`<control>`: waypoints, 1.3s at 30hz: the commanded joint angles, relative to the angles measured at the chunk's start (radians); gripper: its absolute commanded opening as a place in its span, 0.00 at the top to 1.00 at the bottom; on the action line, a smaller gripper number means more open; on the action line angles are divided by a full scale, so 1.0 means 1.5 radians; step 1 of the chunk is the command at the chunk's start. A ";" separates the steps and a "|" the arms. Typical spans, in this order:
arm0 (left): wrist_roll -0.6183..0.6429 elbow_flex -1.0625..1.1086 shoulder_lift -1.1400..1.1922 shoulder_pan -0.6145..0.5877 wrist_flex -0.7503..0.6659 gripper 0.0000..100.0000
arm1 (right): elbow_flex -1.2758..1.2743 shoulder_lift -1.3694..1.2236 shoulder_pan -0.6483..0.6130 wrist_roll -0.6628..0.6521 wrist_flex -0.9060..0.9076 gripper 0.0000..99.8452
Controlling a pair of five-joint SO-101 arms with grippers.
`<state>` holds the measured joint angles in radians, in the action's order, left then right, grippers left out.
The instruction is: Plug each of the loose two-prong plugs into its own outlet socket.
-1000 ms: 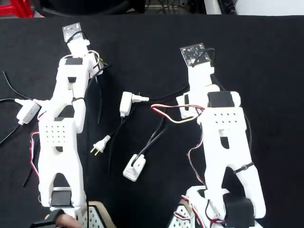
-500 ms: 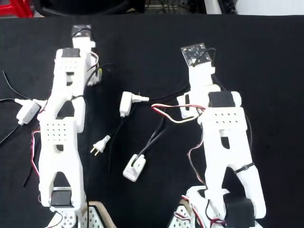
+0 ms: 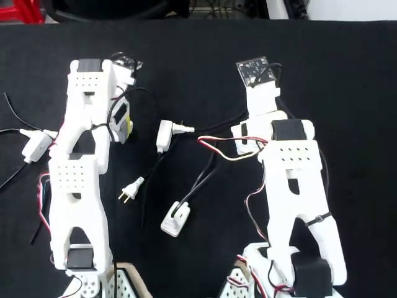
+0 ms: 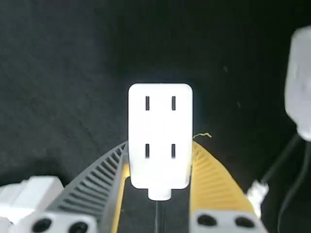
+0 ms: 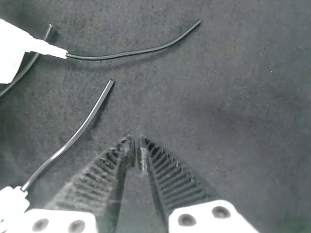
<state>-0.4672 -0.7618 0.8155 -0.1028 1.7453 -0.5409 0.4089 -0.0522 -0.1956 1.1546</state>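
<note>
Socket [image 4: 160, 136] is pinched in left gripper [image 4: 160, 144], slots exposed. Loose plug [image 3: 129, 190] is laid diagonally on the table, base-side of it, left arm nearer. Right gripper [image 5: 135, 148] is pressed together, empty.

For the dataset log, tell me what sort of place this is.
Probably a robotics lab bench: a white left arm and right arm side by side at a black-covered table, with a loose two-prong plug and an outlet socket on short cords lying between them.
</note>
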 commanded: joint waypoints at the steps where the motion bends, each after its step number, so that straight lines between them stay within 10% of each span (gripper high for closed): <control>1: -0.030 0.095 -0.122 0.010 -0.005 0.97 | 0.002 0.002 -0.008 -0.017 -0.008 0.99; 16: -0.075 0.979 -0.633 0.003 -0.565 0.96 | 0.002 0.002 -0.010 -0.028 -0.008 0.99; 25: -0.141 0.996 -0.620 -0.010 -0.573 0.63 | -0.005 0.002 -0.010 -0.028 -0.009 0.99; 39: -0.078 1.098 -1.003 -0.027 -0.399 0.63 | -0.005 0.002 -0.010 -0.028 -0.009 0.99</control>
<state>-0.6160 0.8140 -0.5056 -0.1872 1.1331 -0.5531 0.4089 -0.0522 -0.2294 1.1546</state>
